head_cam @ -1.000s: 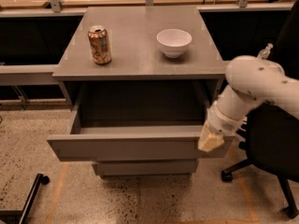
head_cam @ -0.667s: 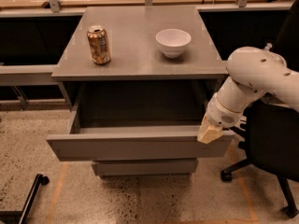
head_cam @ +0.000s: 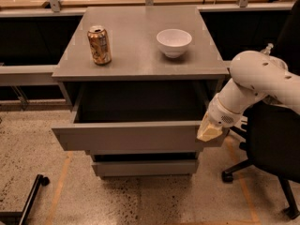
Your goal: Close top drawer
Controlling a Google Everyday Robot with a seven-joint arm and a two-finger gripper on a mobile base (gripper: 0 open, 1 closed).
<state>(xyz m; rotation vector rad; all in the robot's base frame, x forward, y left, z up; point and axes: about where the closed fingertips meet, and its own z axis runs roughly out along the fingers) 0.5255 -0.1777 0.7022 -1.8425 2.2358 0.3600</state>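
Note:
The top drawer (head_cam: 136, 136) is a wide grey drawer pulled out from the grey cabinet, and its grey box interior (head_cam: 140, 102) shows empty. My gripper (head_cam: 208, 131) is at the right end of the drawer's front panel, touching or very close to its front face. The white arm (head_cam: 253, 86) comes in from the right.
A brown drink can (head_cam: 99, 45) and a white bowl (head_cam: 174, 42) stand on the cabinet top (head_cam: 136, 55). A narrower lower drawer front (head_cam: 145, 167) sits below. A black office chair (head_cam: 276, 144) stands at the right. A black wheeled leg (head_cam: 30, 196) lies at the lower left.
The gripper has stayed at the right end of the drawer front with a slight shift. The drawer looks pushed in a little from a second ago.

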